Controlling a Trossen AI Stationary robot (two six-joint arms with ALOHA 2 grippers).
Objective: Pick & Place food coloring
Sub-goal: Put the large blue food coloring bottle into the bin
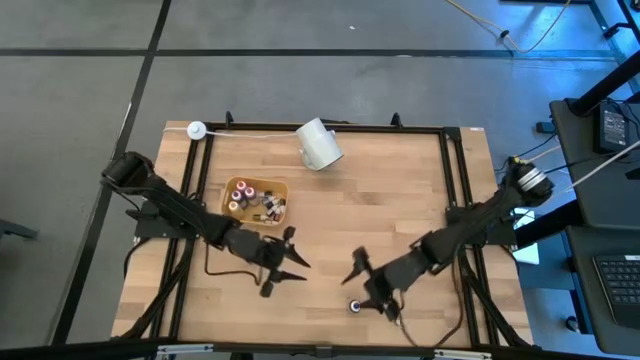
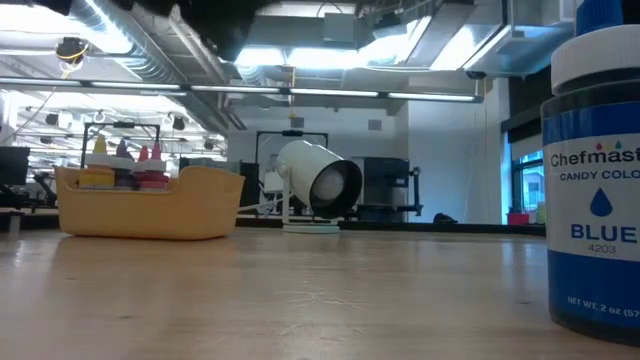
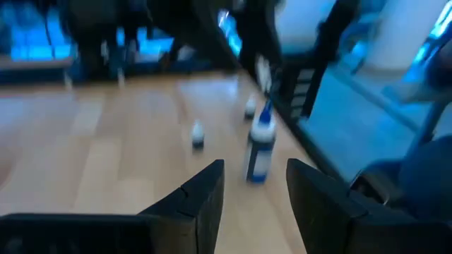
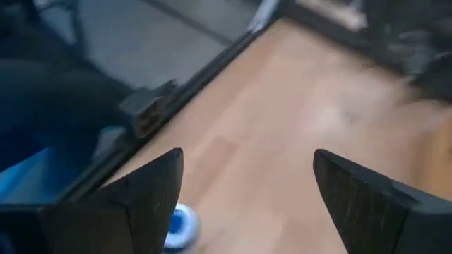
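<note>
I am holding my right gripper (image 1: 363,283) wide and empty over the near part of the wooden table (image 1: 400,200). A blue-capped food coloring bottle (image 1: 355,306) is standing just beside it toward the near edge, not between the fingers. My left gripper (image 1: 287,262) is hovering nearby with its fingers partly spread, gripping nothing. More food coloring bottles (image 1: 255,199) are sitting in the yellow tray (image 1: 240,183) farther back on the left. A white lamp (image 1: 319,144) is standing on its base near the far edge. Beyond the table, ceiling lights (image 2: 300,60) are glowing over shelving.
</note>
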